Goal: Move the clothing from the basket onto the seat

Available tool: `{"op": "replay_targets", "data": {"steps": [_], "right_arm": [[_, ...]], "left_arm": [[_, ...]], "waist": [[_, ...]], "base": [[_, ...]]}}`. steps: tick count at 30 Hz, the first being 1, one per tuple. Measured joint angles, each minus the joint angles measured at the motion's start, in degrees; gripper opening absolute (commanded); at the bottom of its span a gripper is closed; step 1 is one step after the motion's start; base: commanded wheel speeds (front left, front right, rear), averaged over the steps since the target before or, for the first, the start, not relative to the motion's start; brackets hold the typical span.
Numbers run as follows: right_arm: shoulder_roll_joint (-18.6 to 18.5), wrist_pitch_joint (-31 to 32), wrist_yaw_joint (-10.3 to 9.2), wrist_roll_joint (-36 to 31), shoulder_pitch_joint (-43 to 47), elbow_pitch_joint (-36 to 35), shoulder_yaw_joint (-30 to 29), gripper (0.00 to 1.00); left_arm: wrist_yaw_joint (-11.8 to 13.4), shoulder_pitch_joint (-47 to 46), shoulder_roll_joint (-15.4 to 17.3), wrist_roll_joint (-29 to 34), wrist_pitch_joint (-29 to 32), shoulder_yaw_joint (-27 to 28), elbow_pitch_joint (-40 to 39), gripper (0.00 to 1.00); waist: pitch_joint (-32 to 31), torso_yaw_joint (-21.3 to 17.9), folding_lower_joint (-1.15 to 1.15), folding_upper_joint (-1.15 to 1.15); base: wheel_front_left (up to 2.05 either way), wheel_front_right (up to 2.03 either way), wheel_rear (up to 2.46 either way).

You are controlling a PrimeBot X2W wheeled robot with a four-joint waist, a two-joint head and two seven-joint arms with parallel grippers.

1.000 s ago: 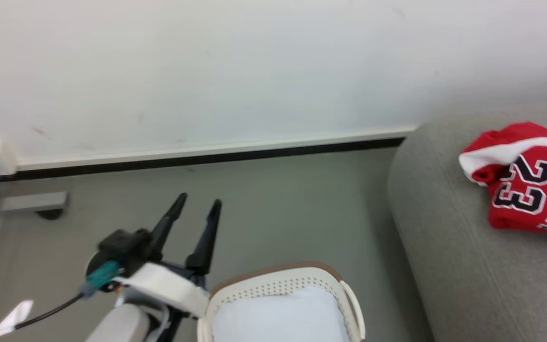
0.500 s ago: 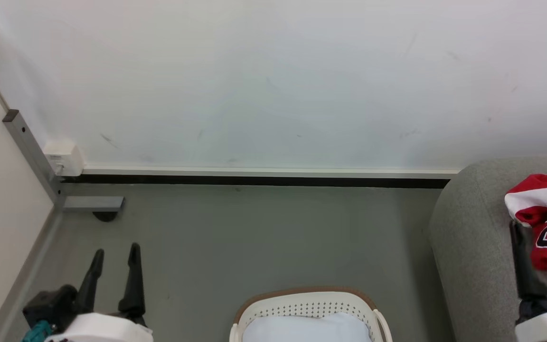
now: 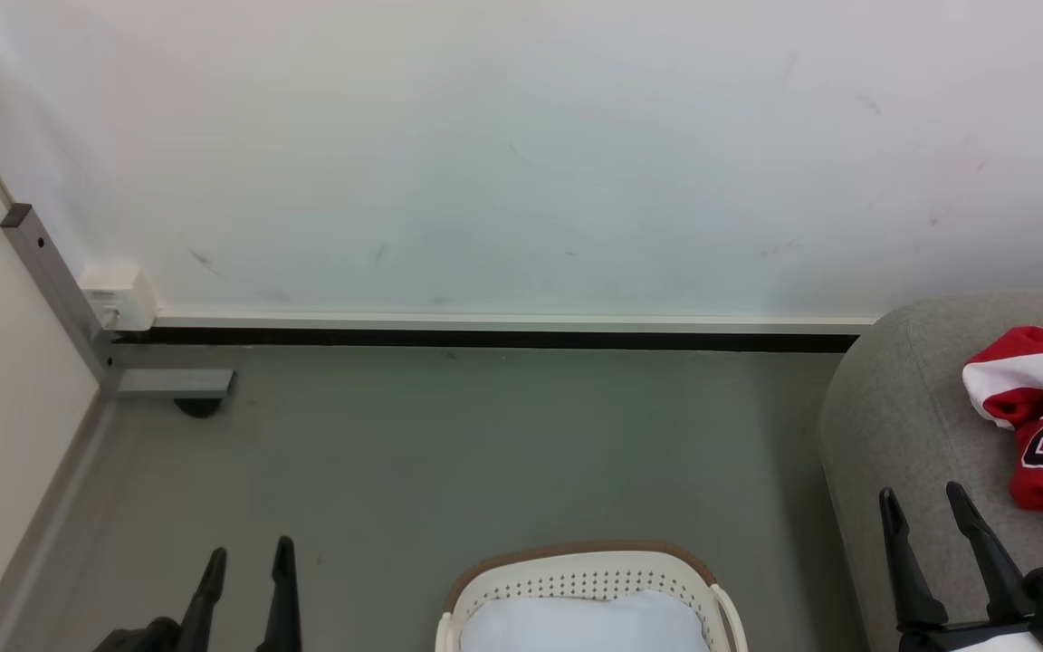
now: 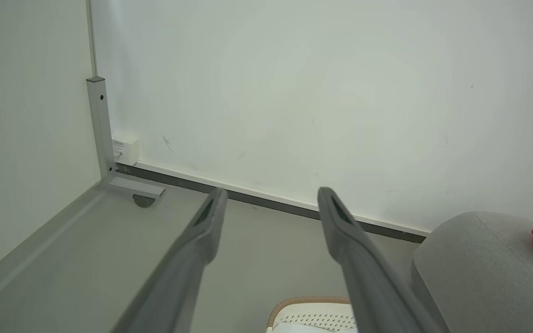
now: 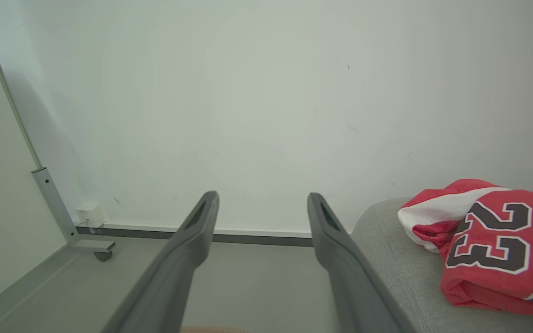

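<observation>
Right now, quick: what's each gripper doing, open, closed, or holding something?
Left gripper: open, holding nothing.
Right gripper: open, holding nothing; the clothing lies apart from it on the seat.

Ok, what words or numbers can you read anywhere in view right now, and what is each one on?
"23": black digits edged white, on the red jersey lying on the seat.
More lettering at the jersey's right edge in the right wrist view: cut off by the frame, unreadable.
Small marking on the white wall box: too small to read.
</observation>
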Motion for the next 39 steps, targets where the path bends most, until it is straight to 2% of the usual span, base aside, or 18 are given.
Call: {"op": "replay_targets", "data": {"steps": [8,24,25,30,39], "right_arm": [[0.93,0.00,0.00,-0.66,-0.37,-0.01,-0.07,1.00],[1.49,-0.01,0.00,-0.83,-0.65,0.32,-0.03,1.00],[1.54,0.00,0.01,-0.82,-0.56,0.43,-0.04,0.00],[2.08,0.64,0.01,0.32,1.08,2.42,0.12,0.00],[2.72,3.24,0.01,8.88,0.96,2.36,-1.32,0.00]], "left_arm": [[-2.78,-0.36,-2.04,2.56,0.00,3.09,1.62,1.00],[-5.16,-1.16,-3.24,4.53,0.00,5.75,3.26,1.00],[-5.22,-1.12,-3.27,4.52,0.00,5.73,3.54,0.00],[-5.23,-0.09,-3.75,3.65,0.76,5.61,5.66,0.00],[-5.34,-0.53,-3.74,-5.66,3.39,6.37,5.60,0.00]], "waist": [[0.13,-0.51,0.00,0.00],[0.28,-0.65,0.00,0.00],[0.26,-0.65,0.00,0.00],[0.31,-0.64,0.00,0.00],[0.52,-0.51,0.00,0.00]], "base": [[0.00,0.00,0.00],[0.00,0.00,0.00],[0.00,0.00,0.00],[0.00,0.00,0.00],[0.00,0.00,0.00]]}}
